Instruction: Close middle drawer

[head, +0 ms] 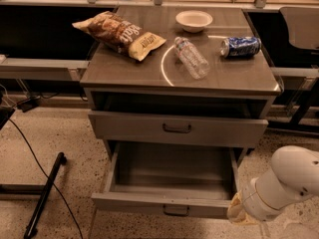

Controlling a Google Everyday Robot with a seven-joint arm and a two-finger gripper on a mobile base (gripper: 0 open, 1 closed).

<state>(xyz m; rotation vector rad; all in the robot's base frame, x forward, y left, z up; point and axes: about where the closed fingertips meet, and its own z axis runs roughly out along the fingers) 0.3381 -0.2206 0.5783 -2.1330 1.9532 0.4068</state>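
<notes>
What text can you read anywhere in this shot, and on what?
Chip bag: white lettering, too blurred to read.
Blue can: markings too blurred to read.
Clear bottle: no text visible.
Gripper, low right beside the open middle drawer: no text visible.

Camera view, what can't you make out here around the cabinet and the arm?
- Arm: camera view, cut off by the right edge, right of the middle drawer.
- Lowest drawer: hidden under the pulled-out middle drawer.
- Top drawer inside: shadowed by the cabinet top.
</notes>
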